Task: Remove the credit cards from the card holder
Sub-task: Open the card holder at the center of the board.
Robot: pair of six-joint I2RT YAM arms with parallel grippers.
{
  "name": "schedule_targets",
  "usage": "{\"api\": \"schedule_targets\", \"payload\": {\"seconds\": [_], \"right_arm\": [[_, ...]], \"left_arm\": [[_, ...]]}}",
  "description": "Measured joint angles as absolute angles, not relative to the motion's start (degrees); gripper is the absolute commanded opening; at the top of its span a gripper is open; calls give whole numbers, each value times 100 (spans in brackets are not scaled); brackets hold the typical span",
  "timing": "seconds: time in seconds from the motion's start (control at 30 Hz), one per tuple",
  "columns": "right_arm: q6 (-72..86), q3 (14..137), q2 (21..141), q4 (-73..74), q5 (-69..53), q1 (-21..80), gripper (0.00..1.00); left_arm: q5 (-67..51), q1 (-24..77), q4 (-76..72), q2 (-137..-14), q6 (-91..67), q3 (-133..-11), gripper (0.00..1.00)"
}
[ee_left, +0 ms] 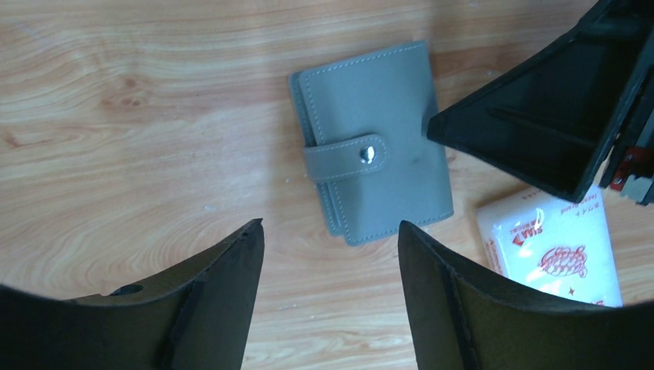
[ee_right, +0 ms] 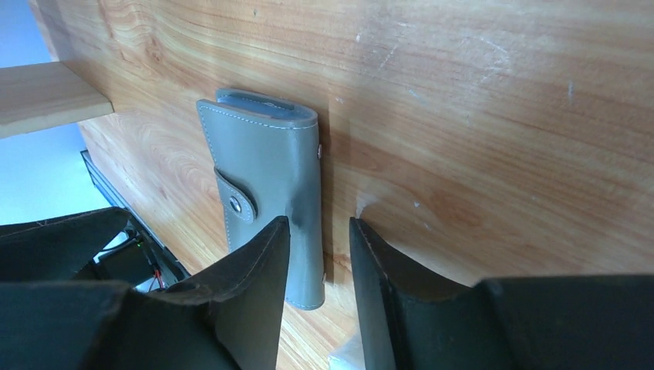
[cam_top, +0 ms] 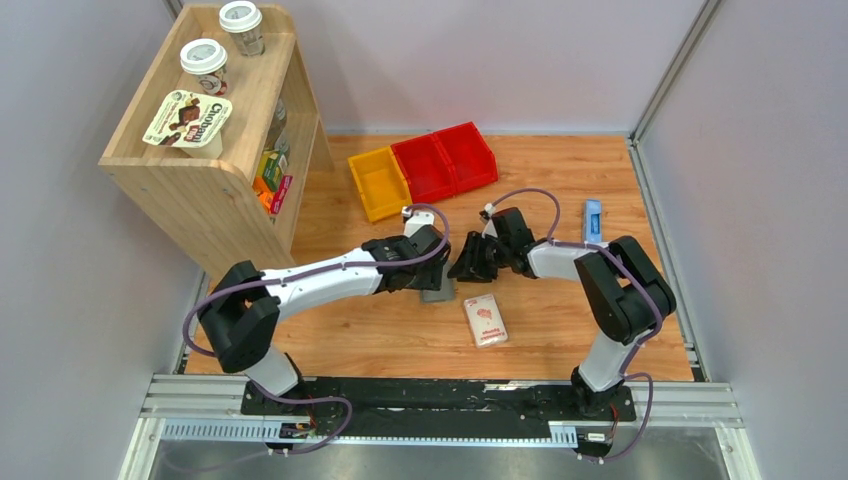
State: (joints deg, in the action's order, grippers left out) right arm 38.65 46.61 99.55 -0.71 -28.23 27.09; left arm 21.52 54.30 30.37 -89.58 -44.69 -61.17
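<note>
1. Top view: the card holder [cam_top: 437,293] lies mid-surface [cam_top: 560,330], half hidden under the left arm [cam_top: 330,275]. The right arm [cam_top: 560,255] reaches in opposite. A white-and-pink packet [cam_top: 486,320] lies just beside it, with bare wood beyond.
2. Left wrist: the left jaws stand wide apart and empty over the holder's near edge. The holder lies flat with its snap tab [ee_left: 347,158] fastened. A right finger [ee_left: 540,116] crowds its right edge.
3. Right wrist: the right jaws are partly parted and empty at the holder's long edge; contact cannot be told. Bare wood lies to the right.
</note>
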Motion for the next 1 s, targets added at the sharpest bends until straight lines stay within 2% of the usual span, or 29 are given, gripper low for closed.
{"api": "schedule_targets", "payload": {"seconds": [0.23,0.37,0.57,0.67,1.0], "right_arm": [[3951,4600,10119,-421,-3055,2674,36],[3990,4600,10206,-582,-3175,2670,34],[4064,4600,10320,-742,-3295,2659,12],[4073,4593,10335,-766,-3308,2655,5],[4069,4584,10353,-801,-3312,2646,2]], "left_arm": [[2121,5428,2961,-9612,-4458,-6591,56],[2097,5430,2969,-9953,-4447,-6796,52],[2099,5430,3135,-10307,-4447,-6997,49],[2102,5430,3227,-10401,-4445,-7074,49],[2150,5430,3439,-10890,-4300,-7612,44]]}}
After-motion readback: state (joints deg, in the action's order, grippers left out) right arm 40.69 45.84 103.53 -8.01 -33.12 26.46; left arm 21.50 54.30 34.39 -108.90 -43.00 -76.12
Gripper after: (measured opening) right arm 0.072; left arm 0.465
